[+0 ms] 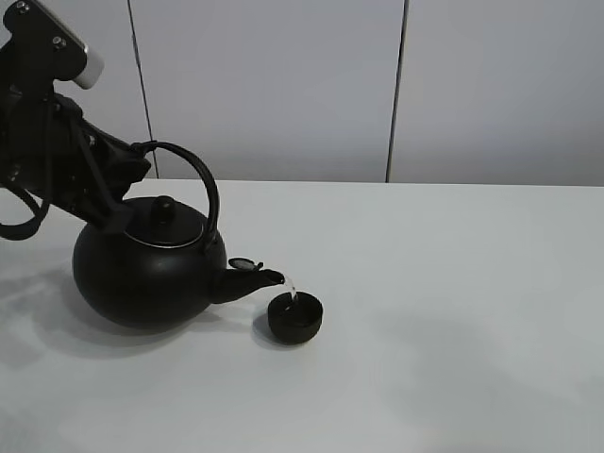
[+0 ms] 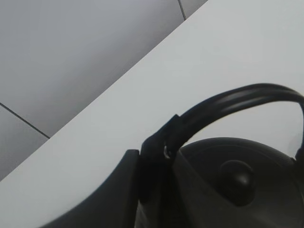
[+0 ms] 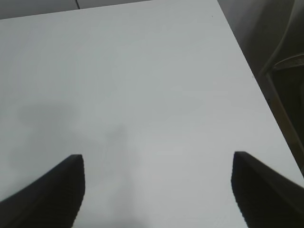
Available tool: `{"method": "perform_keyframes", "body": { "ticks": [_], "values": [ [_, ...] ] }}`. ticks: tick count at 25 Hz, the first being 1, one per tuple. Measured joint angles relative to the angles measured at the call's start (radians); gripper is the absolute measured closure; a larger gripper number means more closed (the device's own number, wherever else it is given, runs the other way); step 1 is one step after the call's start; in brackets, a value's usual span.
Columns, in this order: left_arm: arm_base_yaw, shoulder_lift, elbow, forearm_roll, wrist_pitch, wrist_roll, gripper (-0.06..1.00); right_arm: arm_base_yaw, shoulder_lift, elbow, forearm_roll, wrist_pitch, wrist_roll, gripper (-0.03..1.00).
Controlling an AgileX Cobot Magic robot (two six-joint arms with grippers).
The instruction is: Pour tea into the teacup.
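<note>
Pouring is under way: the kettle [image 1: 142, 274] is tipped forward in the left half of the worktop [image 1: 453, 283], about midway between the far and near edges. A thin stream [image 1: 291, 283] falls from its spout [image 1: 250, 276] into the teacup [image 1: 295, 317].

Your left gripper [image 1: 127, 175] is clenched on the rear foot of the arched handle [image 2: 228, 102], on the side away from the spout. Your right gripper [image 3: 156, 156] hangs released over bare worktop near its right edge, grasping nothing.

Treat the kettle as rigid and probably heavy, more so with liquid in it. A hold this low on the handle lets the weight swing, so tilt it slowly. The teacup looks small, light and easily knocked, and it has no handle. It stands just beside the spout tip, toward the right edge. If you steady it, take it by the rim or the wall.

The kettle's long axis runs from handle foot to spout, roughly parallel to the near edge. The spout points toward the right edge and slightly down. The teacup stands upright with its mouth up.
</note>
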Motion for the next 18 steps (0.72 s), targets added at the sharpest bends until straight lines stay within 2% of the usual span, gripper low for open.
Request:
{"method": "perform_keyframes", "body": {
  "ticks": [4,9,18],
  "values": [
    [0.000,0.000,0.000,0.000,0.002,-0.027,0.82,0.000,0.000,0.000,0.000,0.000,0.000,0.39],
    [0.000,0.000,0.000,0.000,0.004,-0.175,0.82,0.000,0.000,0.000,0.000,0.000,0.000,0.39],
    [0.002,0.000,0.005,0.000,-0.024,-0.330,0.82,0.000,0.000,0.000,0.000,0.000,0.000,0.39]
  ]
}}
